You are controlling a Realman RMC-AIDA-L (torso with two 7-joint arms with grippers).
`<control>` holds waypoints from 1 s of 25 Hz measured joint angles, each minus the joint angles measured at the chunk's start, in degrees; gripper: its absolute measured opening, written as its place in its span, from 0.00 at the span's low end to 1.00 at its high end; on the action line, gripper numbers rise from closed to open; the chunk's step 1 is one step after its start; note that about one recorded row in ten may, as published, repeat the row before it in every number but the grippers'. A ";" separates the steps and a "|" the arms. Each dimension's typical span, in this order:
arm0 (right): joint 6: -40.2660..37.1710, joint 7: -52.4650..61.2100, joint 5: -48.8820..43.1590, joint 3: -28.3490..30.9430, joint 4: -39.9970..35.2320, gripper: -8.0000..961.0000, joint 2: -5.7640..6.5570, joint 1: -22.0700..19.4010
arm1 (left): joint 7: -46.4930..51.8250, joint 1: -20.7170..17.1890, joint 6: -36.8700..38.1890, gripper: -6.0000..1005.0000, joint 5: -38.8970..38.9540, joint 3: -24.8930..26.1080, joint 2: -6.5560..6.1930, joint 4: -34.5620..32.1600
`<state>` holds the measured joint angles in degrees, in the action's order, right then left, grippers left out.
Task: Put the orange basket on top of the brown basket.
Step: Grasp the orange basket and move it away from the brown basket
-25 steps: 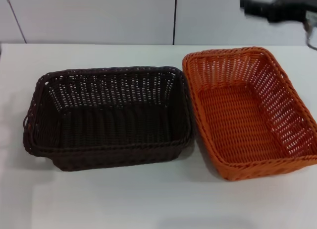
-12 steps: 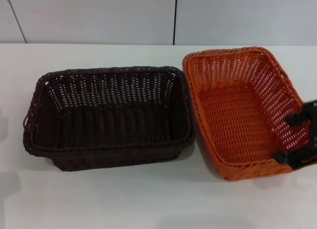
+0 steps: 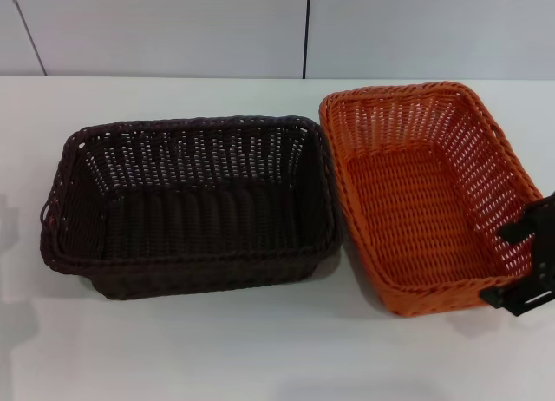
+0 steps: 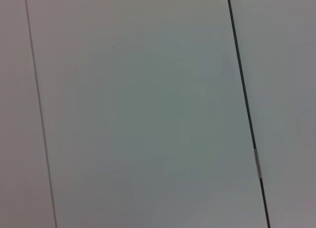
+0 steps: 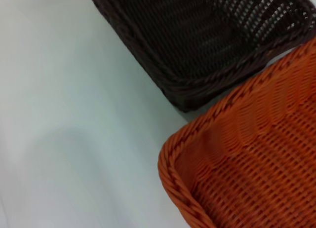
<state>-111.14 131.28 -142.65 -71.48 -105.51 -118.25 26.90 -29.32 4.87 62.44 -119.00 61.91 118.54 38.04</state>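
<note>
The orange basket (image 3: 429, 197) stands on the white table at the right, empty. The brown basket (image 3: 191, 206) stands just left of it, empty, their rims almost touching. My right gripper (image 3: 522, 262) is at the orange basket's near right corner. It is open, with one black finger (image 3: 523, 226) over the right rim and the other (image 3: 518, 297) at the front rim. The right wrist view shows a corner of the orange basket (image 5: 247, 164) and the brown basket (image 5: 207, 40) beyond it. My left gripper is out of view.
The white table (image 3: 260, 358) runs in front of and behind both baskets. A pale panelled wall (image 3: 303, 28) stands behind the table. The left wrist view shows only such panels (image 4: 148, 114).
My right gripper came down from the upper right to the orange basket's near right corner, then shifted slightly lower and to the right. The baskets have not moved.
</note>
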 joint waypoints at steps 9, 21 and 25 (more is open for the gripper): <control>8.11 -1.37 -5.07 -6.99 10.75 0.81 -0.38 1.57 | 0.09 -0.25 -0.04 0.78 0.45 -1.13 0.03 0.44; 12.74 0.55 -7.49 -12.12 15.48 0.70 -0.68 2.33 | 0.47 0.56 -0.38 0.78 0.41 -1.09 -0.19 -0.63; 14.07 1.81 -7.82 -13.92 16.16 0.53 -0.73 2.41 | 0.88 0.80 -0.41 0.78 0.33 -1.02 -0.28 -1.00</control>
<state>-97.07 133.09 -150.47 -85.40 -89.35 -118.98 29.31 -28.44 5.68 62.04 -118.67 60.90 118.25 37.04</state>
